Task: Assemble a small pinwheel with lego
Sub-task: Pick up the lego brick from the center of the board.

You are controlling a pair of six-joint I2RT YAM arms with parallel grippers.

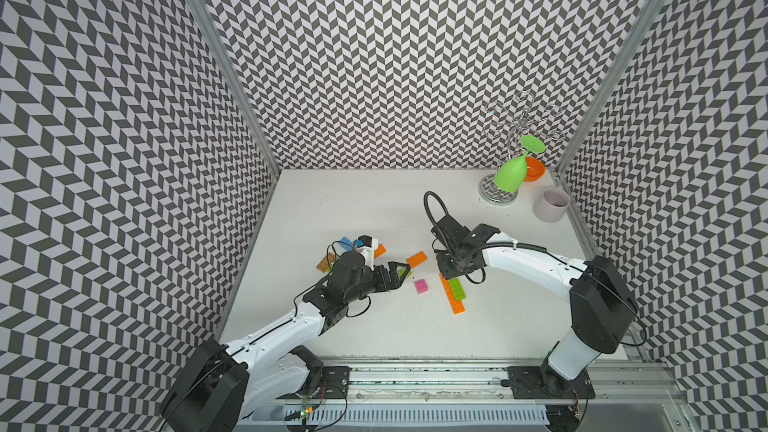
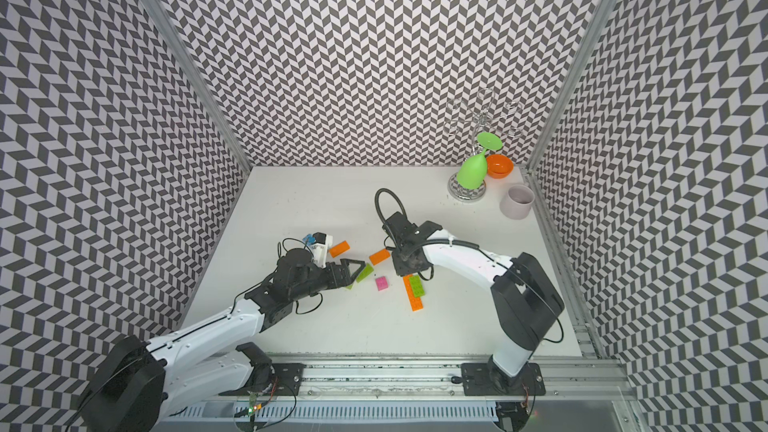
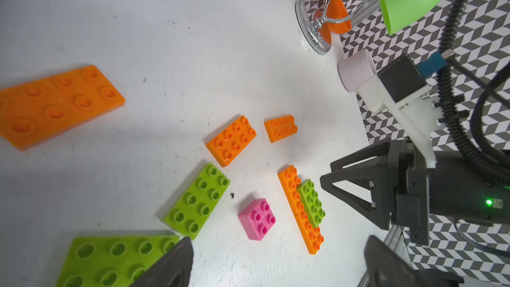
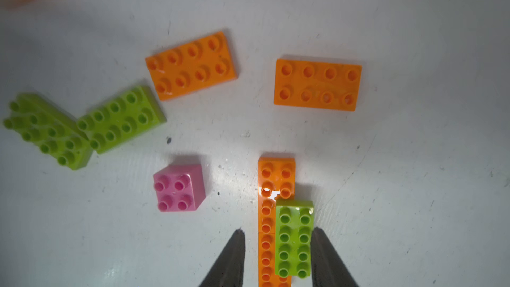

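Right claw (image 4: 278, 230) parted, straddling the green brick (image 4: 294, 238) stacked on the orange strip (image 4: 266, 216): one finger just beside the green edge, the other apart from the orange. Pink square (image 4: 178, 187) near that side; bare table (image 4: 414, 161) opposite, room to move. Left claw (image 3: 278, 240) wide, empty, a lime plate (image 3: 110, 258) by one fingertip.

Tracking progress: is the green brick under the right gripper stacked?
Stacked: the green brick sits atop the orange strip, hiding some studs.
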